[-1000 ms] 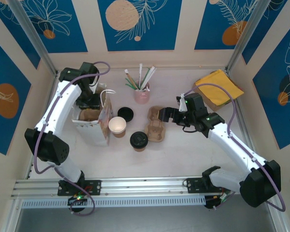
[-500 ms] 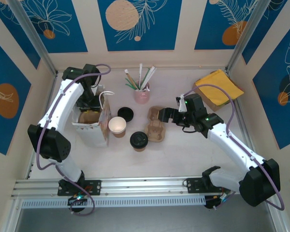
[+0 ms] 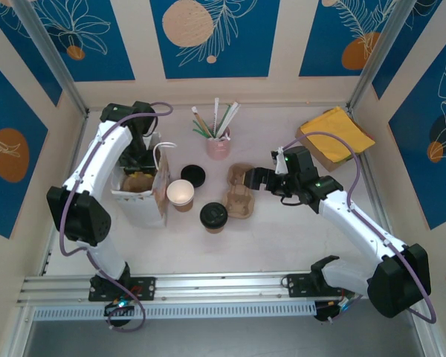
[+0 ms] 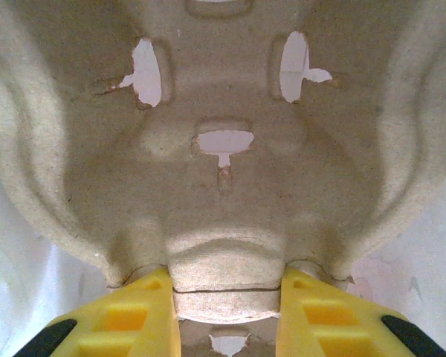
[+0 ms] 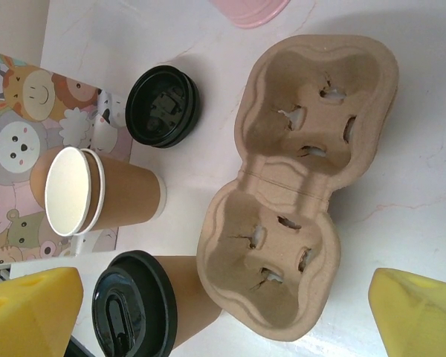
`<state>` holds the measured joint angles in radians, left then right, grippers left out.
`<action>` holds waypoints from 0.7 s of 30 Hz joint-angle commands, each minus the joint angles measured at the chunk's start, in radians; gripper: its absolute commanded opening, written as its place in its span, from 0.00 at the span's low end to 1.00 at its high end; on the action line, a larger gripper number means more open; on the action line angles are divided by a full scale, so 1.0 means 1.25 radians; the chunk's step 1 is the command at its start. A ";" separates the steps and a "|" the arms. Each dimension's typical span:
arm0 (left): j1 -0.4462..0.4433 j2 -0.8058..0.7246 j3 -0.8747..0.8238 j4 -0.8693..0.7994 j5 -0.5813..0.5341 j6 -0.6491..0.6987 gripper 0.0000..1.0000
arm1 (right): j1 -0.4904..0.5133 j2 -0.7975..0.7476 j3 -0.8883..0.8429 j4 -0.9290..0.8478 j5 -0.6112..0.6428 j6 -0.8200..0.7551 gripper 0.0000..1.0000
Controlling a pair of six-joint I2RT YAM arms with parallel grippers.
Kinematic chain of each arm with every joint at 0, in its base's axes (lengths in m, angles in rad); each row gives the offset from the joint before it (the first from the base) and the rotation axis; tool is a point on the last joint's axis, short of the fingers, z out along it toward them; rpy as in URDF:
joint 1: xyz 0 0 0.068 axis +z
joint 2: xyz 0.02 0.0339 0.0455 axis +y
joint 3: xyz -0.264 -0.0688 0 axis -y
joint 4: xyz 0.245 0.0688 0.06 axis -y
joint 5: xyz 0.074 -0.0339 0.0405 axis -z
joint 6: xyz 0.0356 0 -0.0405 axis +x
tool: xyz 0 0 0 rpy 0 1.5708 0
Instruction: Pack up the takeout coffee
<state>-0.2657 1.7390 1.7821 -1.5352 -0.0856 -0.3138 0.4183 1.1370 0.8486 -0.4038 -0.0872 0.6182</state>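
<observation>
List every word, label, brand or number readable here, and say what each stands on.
No text can be read in any view.
The takeout coffee: raised lid mouldings, no legible letters.
Loose black lid: the same.
Printed bag: cartoon animals, no words.
Pulp carrier in the bag: blank.

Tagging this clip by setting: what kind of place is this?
Probably a mock café takeout counter in a lab cell: lidded kraft coffee cup, pulp cup carrier, pink cup of straws, paper bag, all boxed in by printed blue panels.
</observation>
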 commanded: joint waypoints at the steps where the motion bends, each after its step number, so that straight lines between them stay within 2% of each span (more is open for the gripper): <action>1: -0.002 0.014 -0.011 -0.031 0.005 -0.003 0.29 | -0.004 -0.001 -0.012 0.011 -0.021 -0.010 0.99; 21: -0.002 0.054 -0.061 0.005 -0.002 0.003 0.30 | -0.012 -0.003 -0.017 0.010 -0.021 -0.011 0.99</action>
<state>-0.2657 1.7912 1.7203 -1.5227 -0.0860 -0.3130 0.4095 1.1370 0.8410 -0.4030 -0.0875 0.6182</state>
